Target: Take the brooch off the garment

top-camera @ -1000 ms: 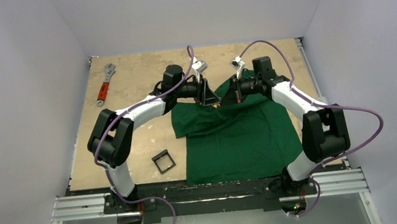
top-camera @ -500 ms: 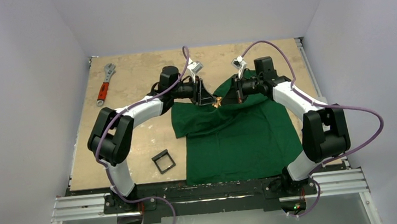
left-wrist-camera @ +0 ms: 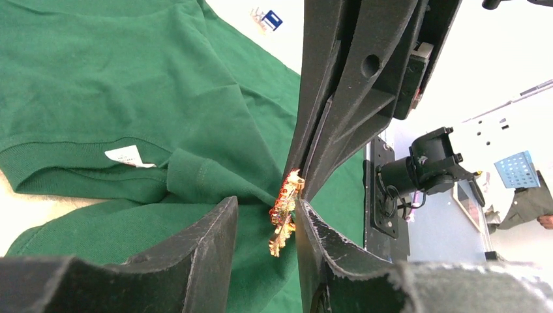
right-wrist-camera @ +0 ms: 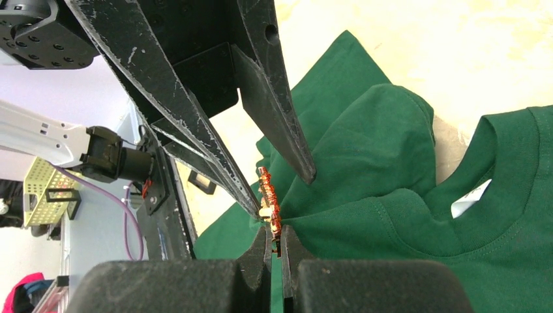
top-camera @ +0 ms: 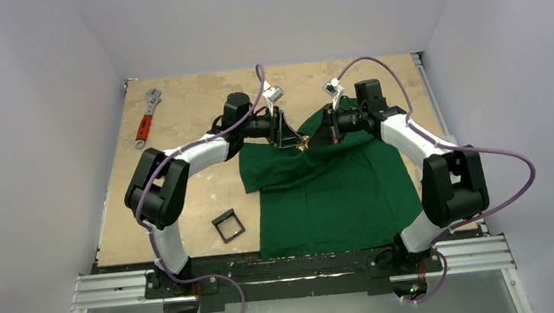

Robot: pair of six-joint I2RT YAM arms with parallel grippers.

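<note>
Right gripper (right-wrist-camera: 274, 236) pinched shut on orange brooch (left-wrist-camera: 283, 215) near neck of green shirt (top-camera: 331, 190); left gripper (left-wrist-camera: 266, 207) stood narrowly open, straddling brooch.

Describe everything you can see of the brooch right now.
The brooch is a tiny, jagged, leaf-like ornament, orange-red with gold glints, and looks metallic. It shows edge-on against a pulled-up fold of the green garment, not far from the collar. The shut right gripper appears to pinch one end of it. The left gripper is open, with a finger on either side and one close against it. Whether its pin passes through the cloth cannot be seen.
</note>
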